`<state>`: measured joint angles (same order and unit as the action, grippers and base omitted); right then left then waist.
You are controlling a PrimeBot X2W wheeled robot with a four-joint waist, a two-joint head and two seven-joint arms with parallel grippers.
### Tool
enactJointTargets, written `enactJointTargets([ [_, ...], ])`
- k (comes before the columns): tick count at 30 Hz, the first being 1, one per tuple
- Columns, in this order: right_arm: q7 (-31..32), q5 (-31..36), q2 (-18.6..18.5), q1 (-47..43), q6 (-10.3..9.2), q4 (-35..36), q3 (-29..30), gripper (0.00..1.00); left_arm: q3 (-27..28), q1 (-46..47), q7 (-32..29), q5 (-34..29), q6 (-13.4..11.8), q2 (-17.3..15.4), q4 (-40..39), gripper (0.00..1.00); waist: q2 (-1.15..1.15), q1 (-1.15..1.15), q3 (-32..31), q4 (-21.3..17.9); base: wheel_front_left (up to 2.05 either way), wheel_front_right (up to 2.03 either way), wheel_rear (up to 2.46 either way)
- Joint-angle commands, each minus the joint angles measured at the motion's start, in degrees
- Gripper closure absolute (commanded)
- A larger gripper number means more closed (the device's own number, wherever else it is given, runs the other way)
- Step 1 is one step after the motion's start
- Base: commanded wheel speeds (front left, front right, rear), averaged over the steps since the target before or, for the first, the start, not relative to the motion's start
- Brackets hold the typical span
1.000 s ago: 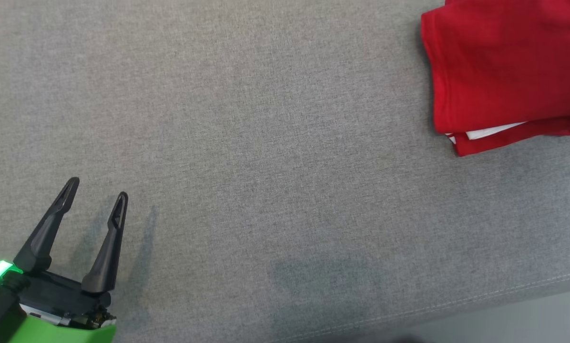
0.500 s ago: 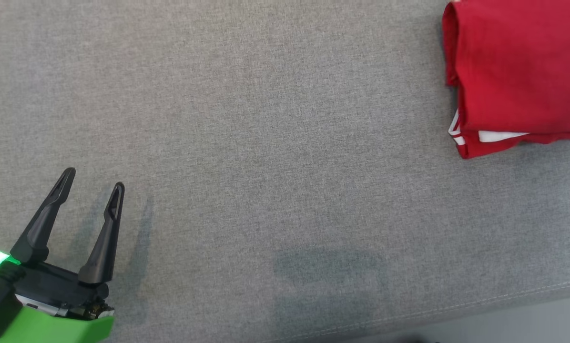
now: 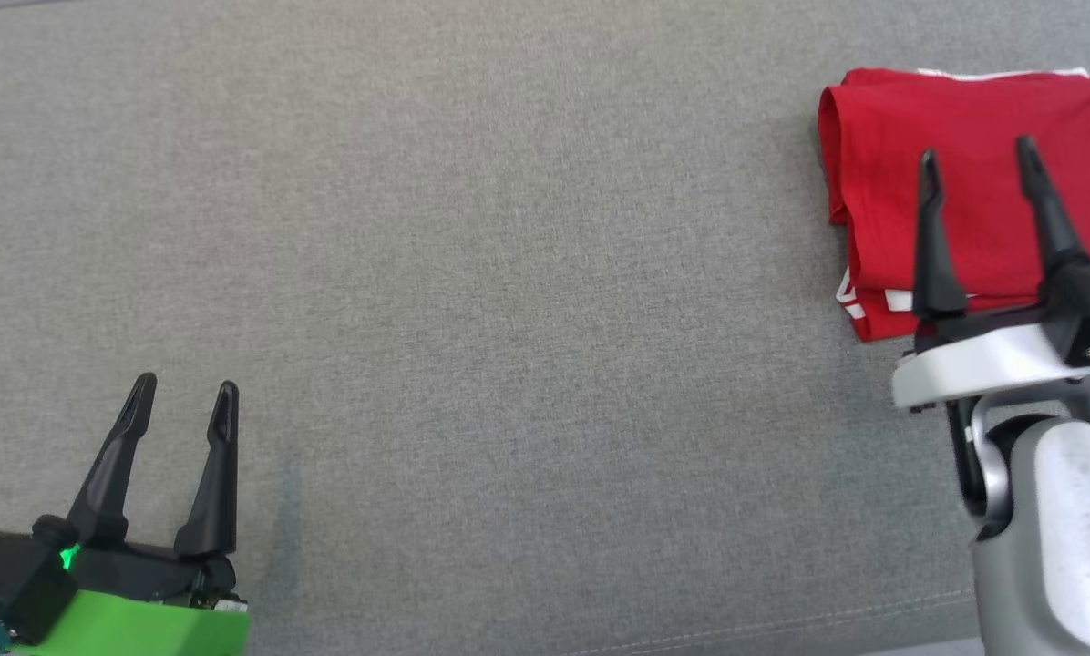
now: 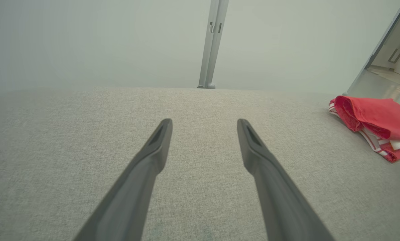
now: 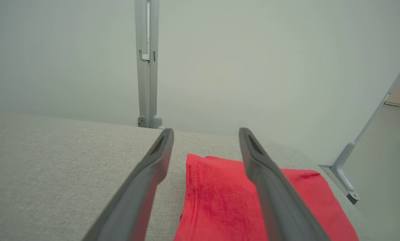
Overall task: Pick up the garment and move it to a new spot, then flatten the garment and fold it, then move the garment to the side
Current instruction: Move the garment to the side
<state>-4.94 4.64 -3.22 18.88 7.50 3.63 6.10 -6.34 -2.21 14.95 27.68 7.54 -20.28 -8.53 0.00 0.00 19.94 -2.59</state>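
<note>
Head view: 1 garment (image 3: 882,137), L gripper (image 3: 187,383), R gripper (image 3: 976,149).

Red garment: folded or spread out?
Folded. The red garment lies as a compact stack on the grey cushion, with several layered edges showing at its near corner.

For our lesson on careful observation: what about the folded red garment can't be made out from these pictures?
Head view: the garment is cut by the right frame edge; the right pincer hides part of its near edge.
Right wrist view: the bottom edge cuts off its near part.
</note>
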Motion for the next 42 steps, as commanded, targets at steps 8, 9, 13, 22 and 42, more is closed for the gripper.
enactJointTargets([
  [8, -9.6, -5.1, 0.2, -6.8, -0.03, -8.3, -7.5, 0.0, 4.8, -2.6, 0.2, -2.0, -0.1, 7.0, 5.9, 0.0, 0.0, 0.0, -11.8, 4.5, 0.0, 0.0, 0.0],
  [9, -10.0, -6.4, 0.2, -7.7, -0.03, -8.9, -7.9, 0.0, 5.0, -2.8, 0.2, -2.4, -0.1, 7.8, 6.4, 0.0, 0.0, 0.0, -12.8, 4.8, 0.0, 0.0, 0.0],
  [13, -10.3, -8.6, 0.2, -11.0, -0.03, -6.0, -10.2, 0.0, 5.6, -3.9, 0.2, -4.3, -0.1, 9.9, 7.6, 0.0, 0.0, 0.0, -15.7, 5.5, 0.0, 0.0, 0.0],
  [22, -10.3, -12.0, 0.3, -25.2, -0.03, 2.9, -10.8, 0.0, 6.9, -6.8, 0.2, -9.0, -0.1, 13.2, 6.6, 0.0, 0.0, 0.0, -20.2, 6.6, 0.0, 0.0, 0.0],
  [42, -10.3, -13.6, 0.3, -33.8, -0.03, 0.9, -8.8, 0.0, 5.9, -11.7, 0.2, -14.1, -0.1, 14.0, 8.2, 0.0, 0.0, 0.0, -23.7, 5.2, 0.0, 0.0, 0.0],
])
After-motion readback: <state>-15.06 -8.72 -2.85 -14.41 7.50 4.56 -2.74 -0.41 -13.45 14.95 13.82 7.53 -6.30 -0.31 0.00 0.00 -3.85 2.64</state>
